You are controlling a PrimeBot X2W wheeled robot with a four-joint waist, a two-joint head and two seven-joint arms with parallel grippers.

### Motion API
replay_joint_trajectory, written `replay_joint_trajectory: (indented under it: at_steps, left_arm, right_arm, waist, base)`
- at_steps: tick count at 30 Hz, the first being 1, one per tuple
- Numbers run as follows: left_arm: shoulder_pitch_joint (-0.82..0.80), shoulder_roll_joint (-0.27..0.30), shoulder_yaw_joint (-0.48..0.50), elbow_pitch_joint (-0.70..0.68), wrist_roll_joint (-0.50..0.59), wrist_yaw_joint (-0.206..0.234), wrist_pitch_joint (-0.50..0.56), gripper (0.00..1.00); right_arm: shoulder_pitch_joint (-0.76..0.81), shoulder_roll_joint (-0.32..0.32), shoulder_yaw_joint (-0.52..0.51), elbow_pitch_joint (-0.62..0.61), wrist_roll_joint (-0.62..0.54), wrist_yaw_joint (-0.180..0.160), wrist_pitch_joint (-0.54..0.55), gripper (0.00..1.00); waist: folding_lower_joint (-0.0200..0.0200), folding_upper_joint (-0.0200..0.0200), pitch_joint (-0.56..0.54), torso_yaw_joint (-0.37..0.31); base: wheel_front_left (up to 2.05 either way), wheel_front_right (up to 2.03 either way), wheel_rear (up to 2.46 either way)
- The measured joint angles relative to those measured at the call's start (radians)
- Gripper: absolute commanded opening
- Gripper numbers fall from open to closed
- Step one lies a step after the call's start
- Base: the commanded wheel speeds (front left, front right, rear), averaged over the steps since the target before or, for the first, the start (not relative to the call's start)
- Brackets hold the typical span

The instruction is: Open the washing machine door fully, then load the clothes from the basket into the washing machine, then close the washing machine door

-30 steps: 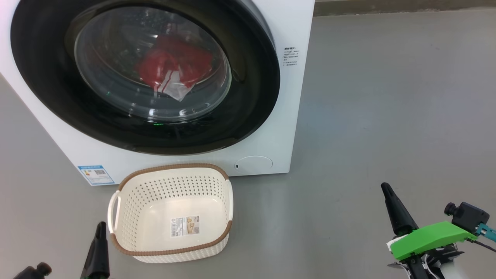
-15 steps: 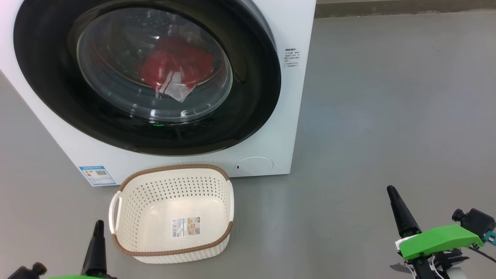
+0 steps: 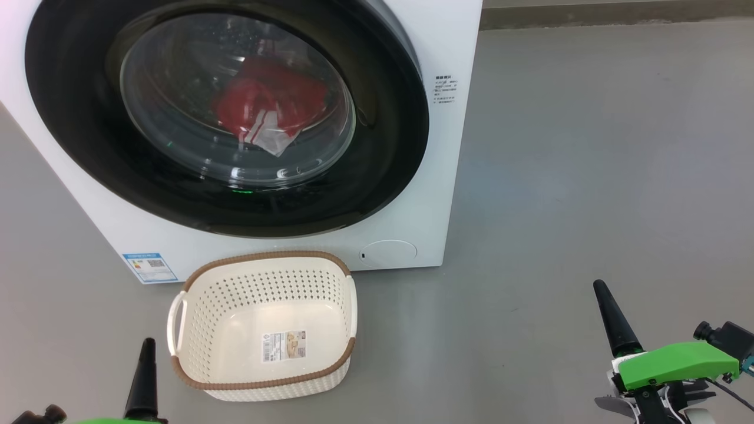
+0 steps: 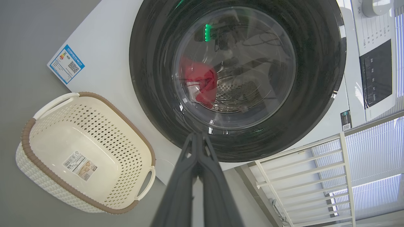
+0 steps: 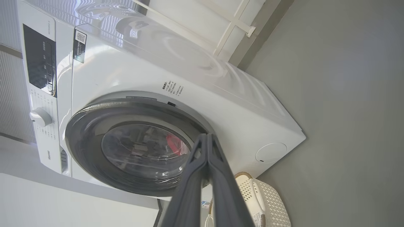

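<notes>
Your left pincer (image 3: 146,356) and right pincer (image 3: 605,303), both pressed shut and empty, are at rest; nothing stirs. The washing machine door (image 3: 386,147) looks closed, the clothes (image 3: 271,100) lie inside the machine behind its glass, and the basket (image 3: 265,381) stands empty just in front of it. By that evidence, your job looks finished.

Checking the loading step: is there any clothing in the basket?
No, the basket holds only its label sticker; the red clothes sit behind the door.
</notes>
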Motion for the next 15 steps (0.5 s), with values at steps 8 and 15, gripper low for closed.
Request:
replay_joint_trajectory:
  at_steps: [8, 15]
  left_arm:
    - [-0.016, -0.007, 0.01, 0.01, -0.081, 0.0, 0.021, 0.0]
    - [-0.017, -0.009, 0.021, 0.016, -0.15, 0.0, 0.04, 0.0]
  right_arm:
    - [0.003, 0.012, -0.027, -0.005, 0.068, 0.0, 0.019, 0.0]
    - [0.023, 0.028, -0.05, -0.009, 0.126, 0.0, 0.042, 0.0]
  waist:
    - [-0.0001, 0.0, -0.003, 0.002]
    - [-0.0001, 0.0, -0.005, 0.004]
  base:
    - [0.0, 0.0, 0.0]
    - [0.0, 0.0, 0.0]
